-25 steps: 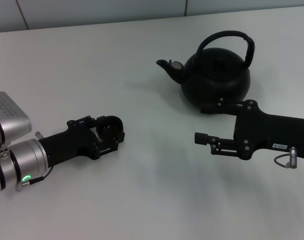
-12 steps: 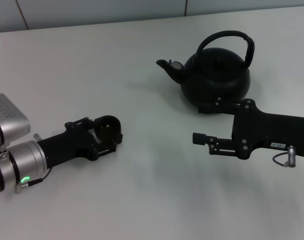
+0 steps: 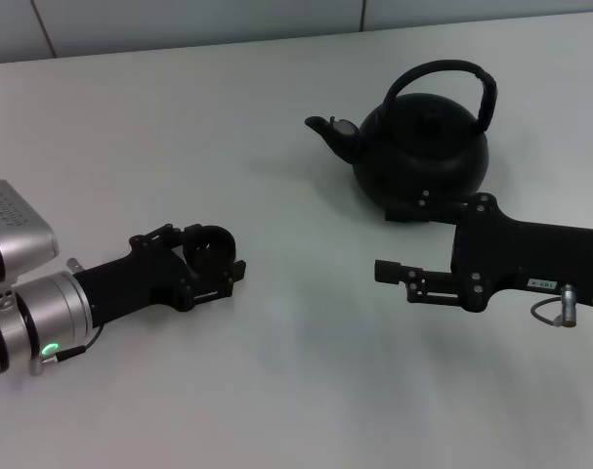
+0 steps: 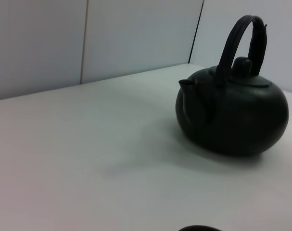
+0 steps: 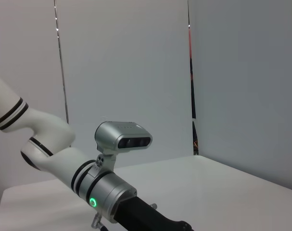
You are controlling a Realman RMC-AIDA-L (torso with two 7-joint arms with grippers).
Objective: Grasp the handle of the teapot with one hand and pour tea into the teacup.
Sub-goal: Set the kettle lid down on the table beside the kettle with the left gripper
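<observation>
The teapot (image 3: 420,149) stands on the surface (image 3: 276,371), spout toward the robot's left, the handle (image 3: 443,78) arching over its top; the right gripper (image 3: 386,239) lies just before the teapot; the teacup (image 3: 211,248) sits well left of the teapot, between the left gripper's (image 3: 221,256) jaws.

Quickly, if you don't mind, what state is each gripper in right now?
Left gripper: opening around the teacup on the table.
Right gripper: open, empty, beside the teapot.
</observation>
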